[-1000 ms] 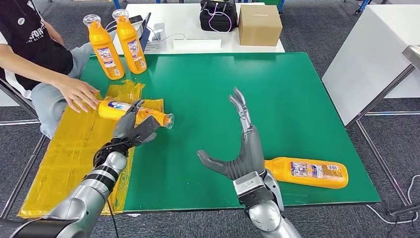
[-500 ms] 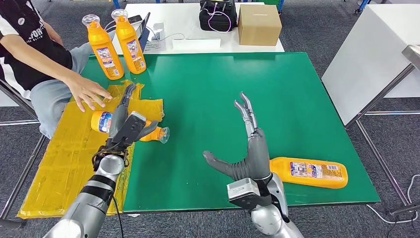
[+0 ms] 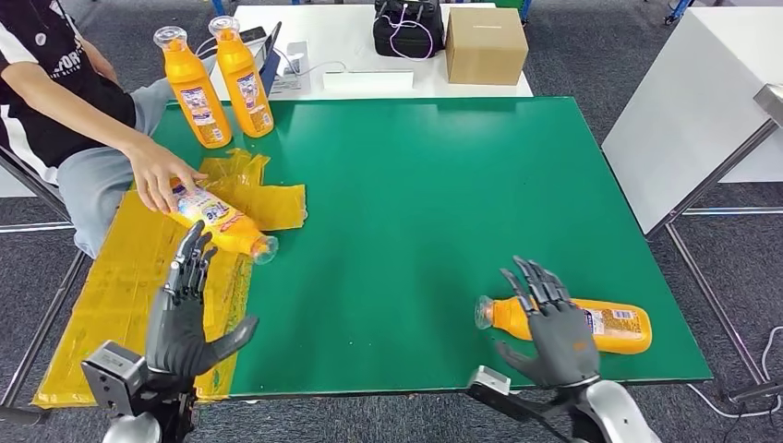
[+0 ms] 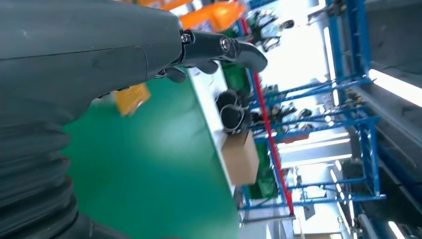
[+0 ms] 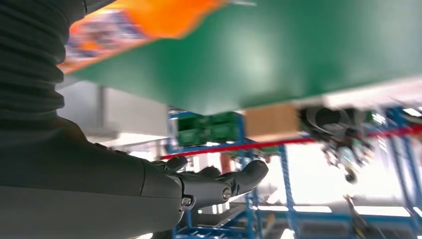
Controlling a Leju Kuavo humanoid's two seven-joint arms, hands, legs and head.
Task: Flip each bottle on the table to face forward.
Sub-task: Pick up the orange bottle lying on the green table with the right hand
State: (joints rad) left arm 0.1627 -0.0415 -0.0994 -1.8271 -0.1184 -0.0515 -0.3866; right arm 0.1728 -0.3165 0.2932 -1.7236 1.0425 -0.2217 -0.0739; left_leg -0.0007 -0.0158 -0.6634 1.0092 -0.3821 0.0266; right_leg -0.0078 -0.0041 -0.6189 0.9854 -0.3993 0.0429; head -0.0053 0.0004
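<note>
An orange bottle lies on its side near the front right of the green table, cap pointing left. My right hand hovers low in front of its neck, fingers apart, holding nothing; the right wrist view has the same bottle blurred beyond the hand. A second orange bottle lies tilted on the yellow sheet, with a person's hand on its base. My left hand is open, back from that bottle. Two orange bottles stand upright at the back left.
A person sits at the table's left side. Behind the green table a white table carries a cardboard box and a black bag. Another white table stands to the right.
My left arm has drawn back toward me and risen, and my right arm has lowered. My left hand has let go of the left bottle, which the person has turned and moved. The right bottle's cap is uncovered.
</note>
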